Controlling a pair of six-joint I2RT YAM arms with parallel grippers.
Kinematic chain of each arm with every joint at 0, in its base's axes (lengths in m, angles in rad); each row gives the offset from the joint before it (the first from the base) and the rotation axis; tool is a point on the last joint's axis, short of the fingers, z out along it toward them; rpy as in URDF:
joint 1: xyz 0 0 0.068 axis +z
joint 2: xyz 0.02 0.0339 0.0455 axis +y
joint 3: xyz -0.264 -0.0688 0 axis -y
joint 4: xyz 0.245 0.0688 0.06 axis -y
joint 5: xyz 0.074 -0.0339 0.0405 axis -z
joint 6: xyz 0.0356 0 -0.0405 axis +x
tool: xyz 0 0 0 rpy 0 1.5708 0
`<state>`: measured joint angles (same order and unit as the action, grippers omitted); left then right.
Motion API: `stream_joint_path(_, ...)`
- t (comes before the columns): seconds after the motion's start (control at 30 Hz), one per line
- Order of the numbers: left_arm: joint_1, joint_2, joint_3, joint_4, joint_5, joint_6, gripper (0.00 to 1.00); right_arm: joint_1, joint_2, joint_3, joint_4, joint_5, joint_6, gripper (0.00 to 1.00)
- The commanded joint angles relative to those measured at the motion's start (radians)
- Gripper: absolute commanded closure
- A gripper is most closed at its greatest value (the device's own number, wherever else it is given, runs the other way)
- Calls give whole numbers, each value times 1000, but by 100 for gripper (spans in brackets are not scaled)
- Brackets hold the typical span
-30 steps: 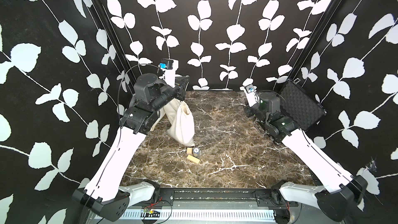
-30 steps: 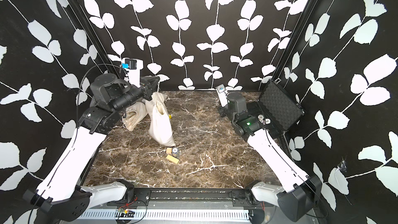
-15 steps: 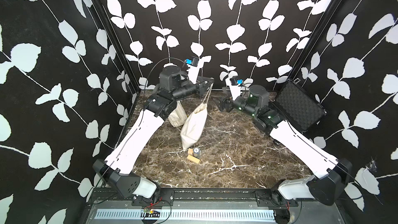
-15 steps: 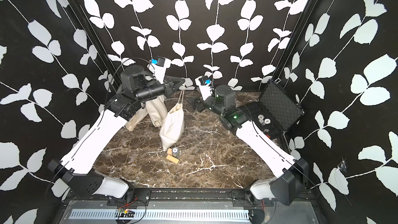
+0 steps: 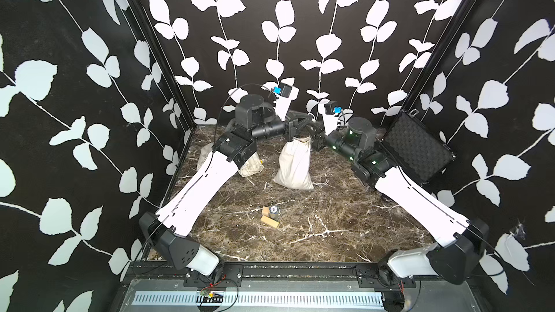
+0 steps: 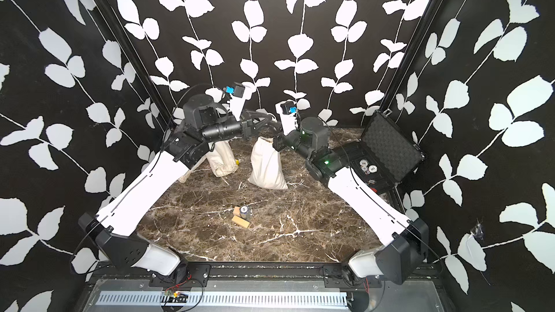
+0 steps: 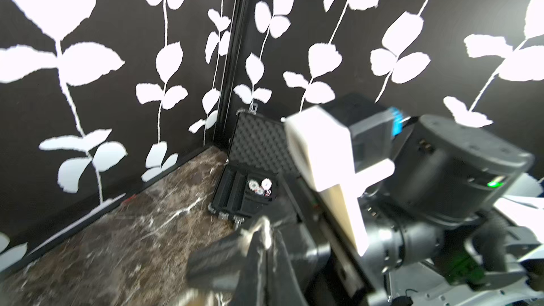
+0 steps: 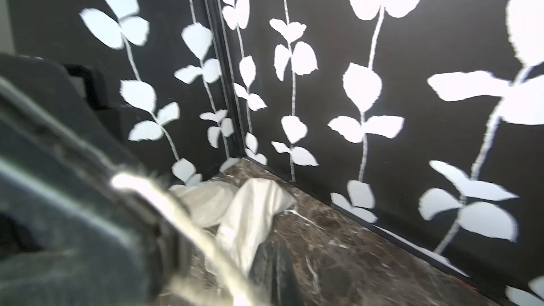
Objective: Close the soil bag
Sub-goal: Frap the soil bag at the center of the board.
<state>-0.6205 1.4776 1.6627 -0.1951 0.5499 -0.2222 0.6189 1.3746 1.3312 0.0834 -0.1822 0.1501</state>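
Both arms have swung in from the sides since a second ago and now meet over the soil bag (image 5: 294, 163), which has gone from hanging left of the middle of the marble tabletop (image 5: 330, 229) to standing upright near the middle of the back edge. In both top views the left gripper (image 5: 307, 120) reaches across just above the bag's neck, and the right gripper (image 5: 316, 137) sits right beside that neck. The right gripper is fully closed. In its wrist view a pale, blurred drawstring (image 8: 182, 219) runs taut towards its fingers (image 8: 273, 269), and it looks pinched there, though the blur leaves this unsure. The left gripper's fingers (image 7: 265, 266) stand only slightly apart with a pale strand at their tips, and I cannot tell whether they grip it or are letting go. The bag's mouth looks gathered into a narrow neck, so the closing seems well under way. Judging from these views, what is left is a firm pull of the cord away from the neck until the mouth is fully cinched, and then letting go of the bag. A second cloth bag (image 5: 249, 166) lies nearer the back left corner, partly behind the left arm. An open black case (image 5: 417, 145) stands at the back right corner.
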Motion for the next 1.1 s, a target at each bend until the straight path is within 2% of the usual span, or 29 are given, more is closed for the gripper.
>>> stream_joint_path(0.0, -3, -94, -63, 24, -82, 67, 58, -12, -85, -62, 20, 86, 13, 100)
stream_joint_path(0.03, -2, -111, -94, 32, -108, 91, 51, -14, -100, -74, 22, 93, 18, 100)
stream_joint_path(0.17, -4, -171, -272, 152, -192, 179, 36, -16, -142, -90, 3, 111, 49, 100)
stream_joint_path(0.27, -4, -175, -396, 293, -191, 231, 24, -16, -154, -92, 8, 116, 88, 100)
stream_joint_path(0.33, -4, -150, -419, 354, -182, 261, 22, -16, -158, -82, 7, 117, 111, 100)
stream_joint_path(0.53, -44, -52, -337, 330, -75, 363, 19, -16, -155, -61, 6, 98, 145, 100)
stream_joint_path(0.63, -74, -16, -313, 308, -71, 417, 18, -16, -155, -68, 12, 113, 165, 100)
stream_joint_path(0.7, -73, 9, -305, 315, -110, 410, 18, -16, -154, -71, 19, 108, 174, 100)
stream_joint_path(0.8, -73, 43, -292, 351, -154, 393, 22, -16, -154, -73, 27, 101, 181, 100)
stream_joint_path(0.87, -74, 63, -272, 358, -146, 390, 30, -16, -155, -74, 25, 99, 183, 100)
stream_joint_path(1.03, -73, 106, -223, 292, -123, 394, 64, -16, -170, -73, 12, 109, 170, 100)
stream_joint_path(1.07, -99, 110, -226, 277, -123, 402, 68, -16, -174, -73, 12, 113, 165, 100)
